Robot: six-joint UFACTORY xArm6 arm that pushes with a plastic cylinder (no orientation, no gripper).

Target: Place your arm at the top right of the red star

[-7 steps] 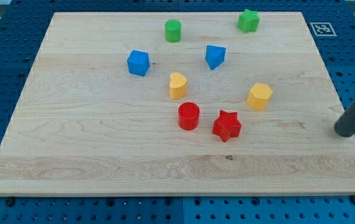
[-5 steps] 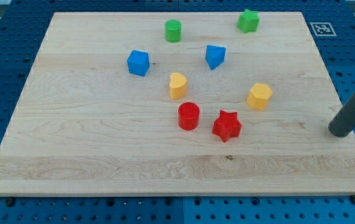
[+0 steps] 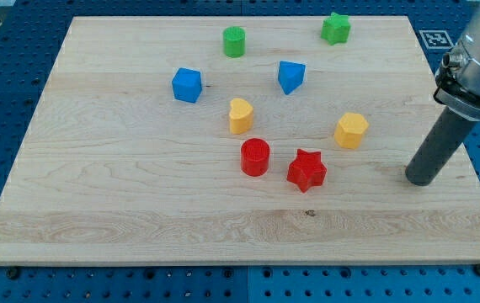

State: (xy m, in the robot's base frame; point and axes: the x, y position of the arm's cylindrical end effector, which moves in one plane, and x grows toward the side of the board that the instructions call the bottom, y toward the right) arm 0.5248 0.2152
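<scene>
The red star-shaped block (image 3: 307, 170) lies low and right of centre on the pale wooden tabletop (image 3: 139, 202), just right of the red cylinder (image 3: 255, 157) and below-left of the yellow hexagonal block (image 3: 351, 130). My tip (image 3: 421, 179), a bare dark rod serving as end effector with nothing to open or hold, sits well apart to the view's right. The target spot lies between star and yellow block, so a careless approach could nudge either one.

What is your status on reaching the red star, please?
My tip right of red star, apart. Yellow block sits beside the target spot. No block touched.
</scene>
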